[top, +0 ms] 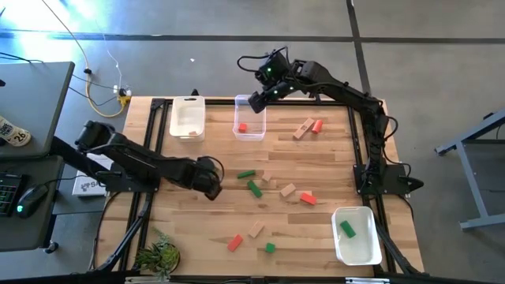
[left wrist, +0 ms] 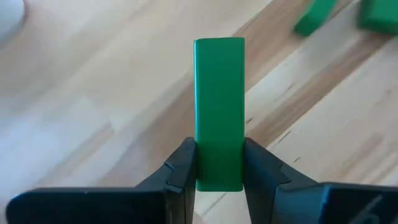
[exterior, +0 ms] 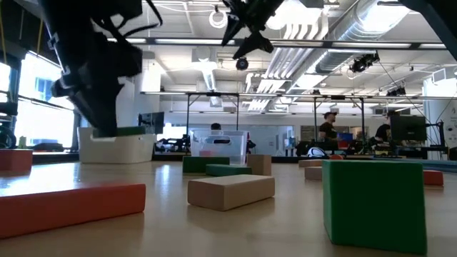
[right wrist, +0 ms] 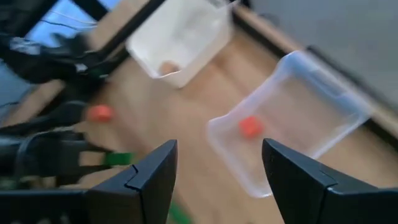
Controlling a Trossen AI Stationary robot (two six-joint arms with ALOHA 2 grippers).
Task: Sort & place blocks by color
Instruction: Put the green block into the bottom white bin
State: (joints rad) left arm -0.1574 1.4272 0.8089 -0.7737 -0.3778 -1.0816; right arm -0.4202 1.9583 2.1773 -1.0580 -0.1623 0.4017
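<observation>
My left gripper (top: 213,188) is left of the table's middle, shut on a green bar block (left wrist: 219,106). My right gripper (top: 256,101) hangs open at the far edge above a clear tub (top: 249,126) that holds one red block (right wrist: 250,126); there is nothing between its fingers. To the left of that tub stands a white tub (top: 188,118) with a wood block (right wrist: 168,66) inside. Another white tub (top: 359,248) at the near right holds a green block (top: 347,229). Loose blocks lie flat on the table, among them two green bars (top: 251,181). My left gripper pinches the green bar's two long sides (left wrist: 198,163) between its two fingers, at one end of the bar. The fingers slant down toward the table, and the bar sticks out about level to one side of them. The bar is lifted clear of the table.
Loose blocks lie right of the left gripper: wood (top: 288,189), red (top: 308,199), and nearer the front red (top: 235,242), wood (top: 256,229) and a green cube (top: 270,248). A wood and a red block (top: 309,127) lie at the far right. A small plant (top: 158,256) stands at the near left corner.
</observation>
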